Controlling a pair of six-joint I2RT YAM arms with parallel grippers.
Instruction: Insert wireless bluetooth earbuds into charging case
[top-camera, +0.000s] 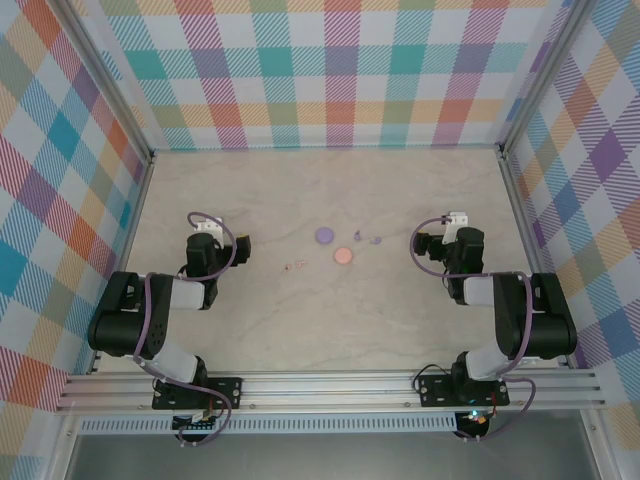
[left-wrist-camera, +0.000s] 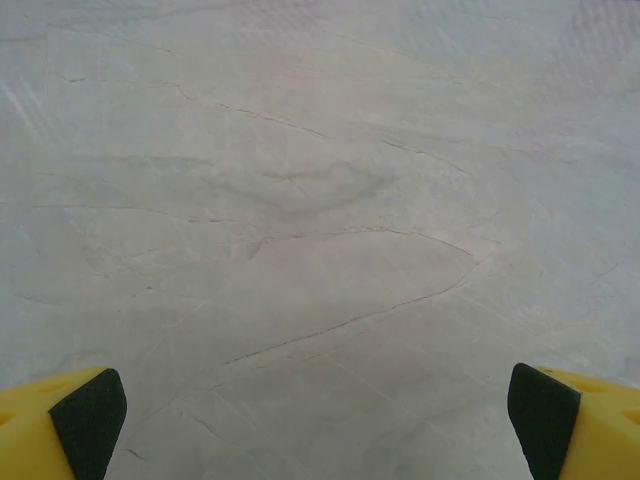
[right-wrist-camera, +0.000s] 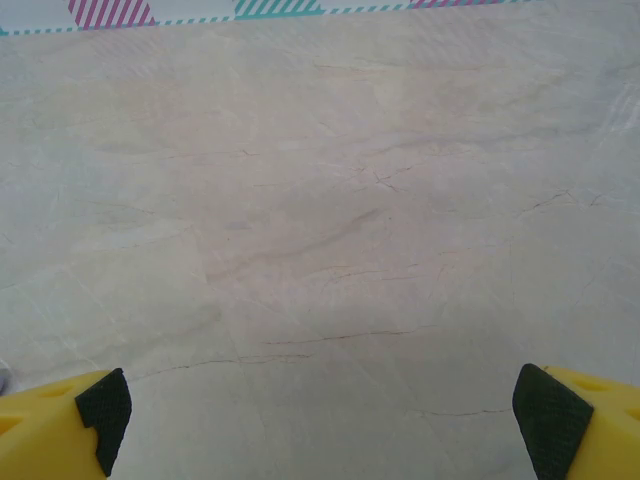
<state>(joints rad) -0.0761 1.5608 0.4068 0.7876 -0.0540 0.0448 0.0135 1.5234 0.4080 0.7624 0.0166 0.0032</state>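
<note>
hands: my left gripper (left-wrist-camera: 318, 425) and right gripper (right-wrist-camera: 320, 415) are both spread wide, holding nothing
earbuds: purple earbuds (top-camera: 376, 239) just right of the purple disc (top-camera: 324, 236); pink earbuds (top-camera: 301, 264) left of the pink disc (top-camera: 343, 256), mid-table (top-camera: 300, 320)
handling: guessing featherlight, slick, easy to flick away, so I'd pinch gently across the body
in the way: nothing really, though the discs sit close

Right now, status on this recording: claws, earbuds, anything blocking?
Left claw open, empty. Right claw open, empty. Purple earbuds and pink earbuds loose mid-table, near purple disc and pink disc. Nothing between claws and earbuds.
</note>
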